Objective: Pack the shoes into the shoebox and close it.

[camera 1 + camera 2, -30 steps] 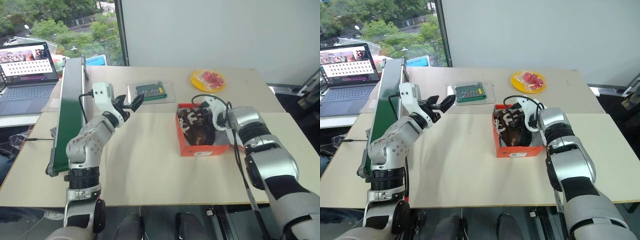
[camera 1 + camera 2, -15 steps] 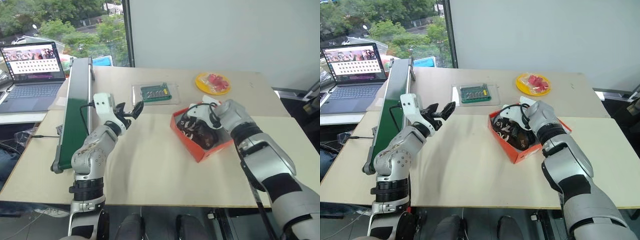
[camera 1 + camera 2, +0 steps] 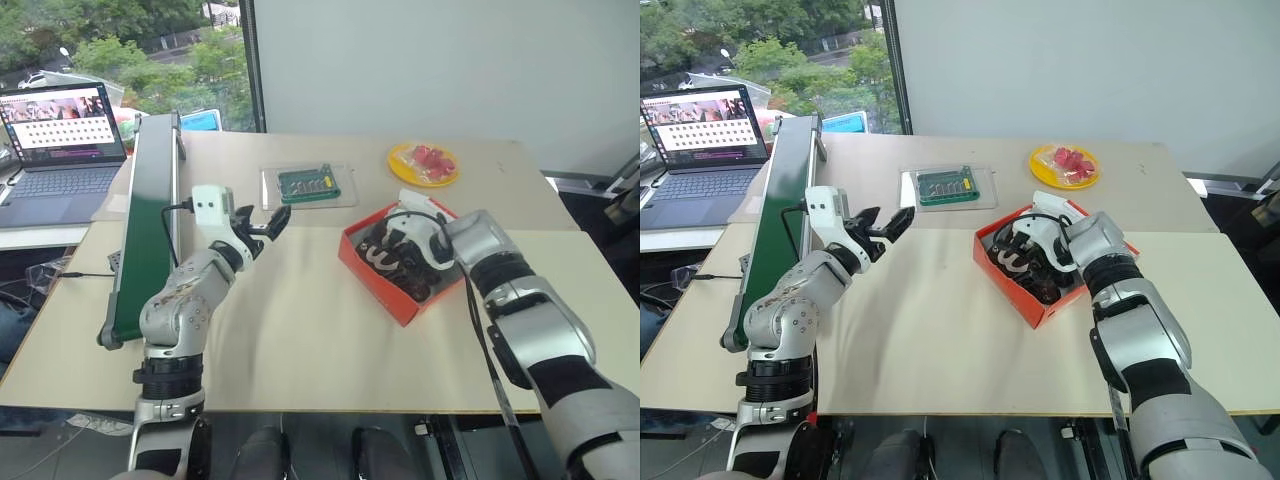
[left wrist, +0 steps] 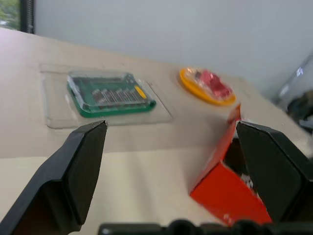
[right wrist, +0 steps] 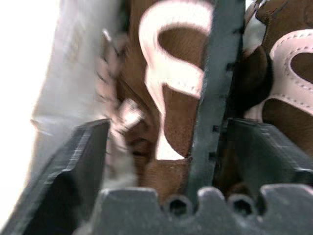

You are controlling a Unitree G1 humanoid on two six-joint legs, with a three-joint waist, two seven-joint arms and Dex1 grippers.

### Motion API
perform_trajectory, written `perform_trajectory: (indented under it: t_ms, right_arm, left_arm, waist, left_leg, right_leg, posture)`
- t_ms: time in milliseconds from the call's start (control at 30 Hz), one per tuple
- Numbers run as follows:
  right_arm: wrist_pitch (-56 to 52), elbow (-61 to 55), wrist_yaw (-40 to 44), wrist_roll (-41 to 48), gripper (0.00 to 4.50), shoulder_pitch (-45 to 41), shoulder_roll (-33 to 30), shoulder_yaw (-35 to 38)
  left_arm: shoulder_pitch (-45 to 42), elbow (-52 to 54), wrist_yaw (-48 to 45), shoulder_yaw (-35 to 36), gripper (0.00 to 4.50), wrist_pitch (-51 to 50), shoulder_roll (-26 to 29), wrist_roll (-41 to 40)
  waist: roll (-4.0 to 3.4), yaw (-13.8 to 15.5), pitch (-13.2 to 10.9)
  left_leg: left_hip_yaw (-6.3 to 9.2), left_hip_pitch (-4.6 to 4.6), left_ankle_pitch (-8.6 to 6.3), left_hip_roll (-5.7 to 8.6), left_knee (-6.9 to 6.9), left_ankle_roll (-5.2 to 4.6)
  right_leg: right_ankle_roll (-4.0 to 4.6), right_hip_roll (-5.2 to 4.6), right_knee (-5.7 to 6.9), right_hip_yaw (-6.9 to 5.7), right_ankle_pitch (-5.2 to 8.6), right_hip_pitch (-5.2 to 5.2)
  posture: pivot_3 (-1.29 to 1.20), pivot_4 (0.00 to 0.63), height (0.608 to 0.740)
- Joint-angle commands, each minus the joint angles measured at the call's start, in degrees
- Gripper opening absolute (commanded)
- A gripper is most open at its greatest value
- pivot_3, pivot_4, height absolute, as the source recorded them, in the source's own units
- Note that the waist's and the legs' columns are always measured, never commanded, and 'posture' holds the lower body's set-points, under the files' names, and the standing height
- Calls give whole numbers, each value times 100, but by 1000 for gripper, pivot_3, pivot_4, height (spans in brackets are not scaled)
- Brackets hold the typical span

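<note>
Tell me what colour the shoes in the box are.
Dark brown with white markings and laces; the shoes show best in the right wrist view.

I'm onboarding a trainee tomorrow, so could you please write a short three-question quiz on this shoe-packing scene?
1. True or false: both shoes already lie inside the shoebox.
2. Multiple choice: the left gripper is A) open in the air above the table, holding nothing; B) shut on a shoe; C) pressing the lid down.
3. Which thing lies on the table nearest the left gripper: the clear tray with the green tool set or the yellow plate?

Key
1. True.
2. A.
3. The clear tray with the green tool set.
</note>
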State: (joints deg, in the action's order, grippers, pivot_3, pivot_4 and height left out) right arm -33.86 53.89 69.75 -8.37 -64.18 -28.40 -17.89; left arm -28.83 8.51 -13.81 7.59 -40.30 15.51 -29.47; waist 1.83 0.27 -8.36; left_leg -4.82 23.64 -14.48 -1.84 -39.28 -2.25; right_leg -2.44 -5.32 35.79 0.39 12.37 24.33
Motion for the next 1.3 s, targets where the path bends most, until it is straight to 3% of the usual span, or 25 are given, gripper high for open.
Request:
perform_trajectory:
  t_ms: [33,267,400,500,867,1100,1300]
  right_arm:
    - [-1080,-1056,400,406,4451,-62,-379,350]
    - [-2363,-2723,115,1109,4451,111,-931,1167]
    - [-1961,-3418,-598,1126,4451,636,-1320,1742]
    - [-2095,-4092,-1174,1081,3829,1475,-1852,2323]
    - [-2875,-5622,-2024,1574,51,3765,-2391,3681]
    - [-1978,-5071,-2664,1912,51,4262,-1473,3977]
    - [-665,-4159,-3305,1768,51,4199,-867,3658]
  left_arm:
    - [-171,148,-430,-203,4500,-99,280,21]
    - [-505,-193,-1301,-804,4500,-128,708,178]
    - [-537,-105,-1980,-1275,4500,-123,898,204]
    - [-731,-219,-2432,-1680,4500,1,796,272]
    - [-1309,-691,-2855,-1803,4500,160,540,517]
    - [-1389,-496,-3213,-1836,4500,124,651,495]
    - [-1416,-61,-3561,-1856,4500,-117,971,439]
  waist:
    - [-4,-11,-3]
    - [-9,-27,-6]
    - [-8,14,-7]
    - [-7,89,-8]
    - [-10,-36,-7]
    - [-10,-60,-7]
    - [-15,-62,-10]
  left_leg:
    - [0,6,0,0,0,0]
    - [1,10,-3,0,0,-5]
    - [-3,18,-3,2,0,-6]
    - [-17,22,-3,5,0,-6]
    - [-7,8,-4,1,-1,-13]
    - [-5,-3,-5,3,-2,-17]
    - [-6,1,-5,3,-1,-16]
  right_leg:
    - [0,0,0,0,0,5]
    - [0,2,-1,0,0,9]
    - [0,2,-5,-8,0,8]
    - [-1,-1,-12,-16,1,5]
    - [-3,9,-49,16,2,3]
    - [-9,12,-50,27,1,-7]
    - [-11,13,-54,26,3,-5]
  posture:
    - [0,150,740]
    - [0,150,740]
    - [0,150,740]
    - [0,150,740]
    - [0,150,740]
    - [0,150,740]
    - [0,150,740]
